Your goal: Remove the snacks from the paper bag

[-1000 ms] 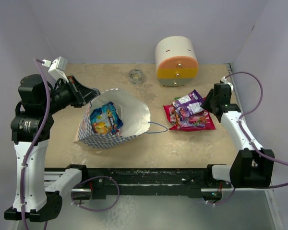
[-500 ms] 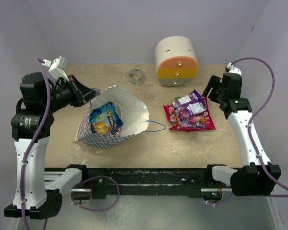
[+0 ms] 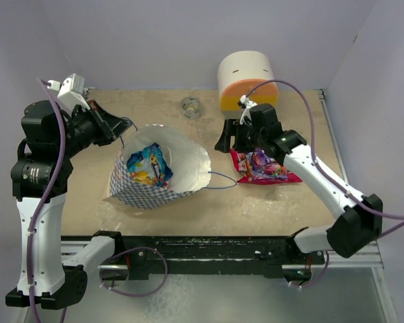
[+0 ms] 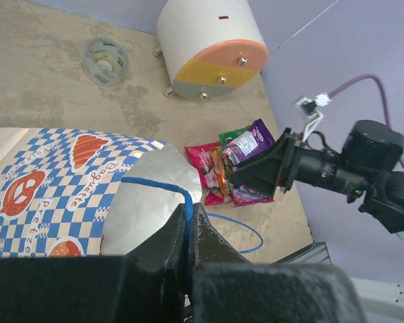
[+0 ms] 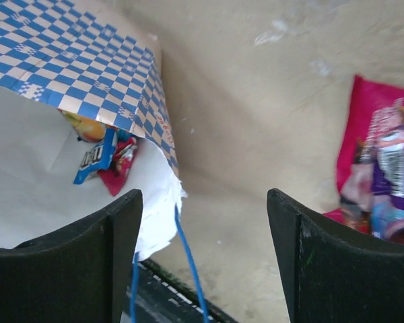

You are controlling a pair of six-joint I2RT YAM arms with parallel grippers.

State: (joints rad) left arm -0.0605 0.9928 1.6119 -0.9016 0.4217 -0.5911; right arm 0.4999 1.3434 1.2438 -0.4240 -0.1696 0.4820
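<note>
The paper bag [image 3: 182, 158] lies on its side, blue-and-white checkered, mouth open to the right. Several snacks [image 3: 149, 167] lie inside it. More snacks, red, pink and purple, lie in a pile [image 3: 269, 167] on the table to the right. My left gripper [image 3: 126, 125] is shut on the bag's upper blue cord handle [image 4: 186, 205] and holds the rim up. My right gripper [image 3: 223, 140] is open and empty, between the bag's mouth and the pile. In the right wrist view the bag [image 5: 87, 67], the snacks inside [image 5: 102, 156] and the lower cord [image 5: 188, 262] lie ahead of my open gripper [image 5: 205, 259].
A rounded cream, orange and yellow drawer box [image 3: 248, 86] stands at the back, just behind my right arm. A tape roll [image 3: 190, 106] lies at the back centre. The bag's lower cord loop [image 3: 222, 180] trails on the table towards the pile. Walls close in left, back and right.
My right arm has swung left from the table's right side, over the snack pile, towards the bag's mouth. My left gripper has kept hold of the handle and shifted slightly.
</note>
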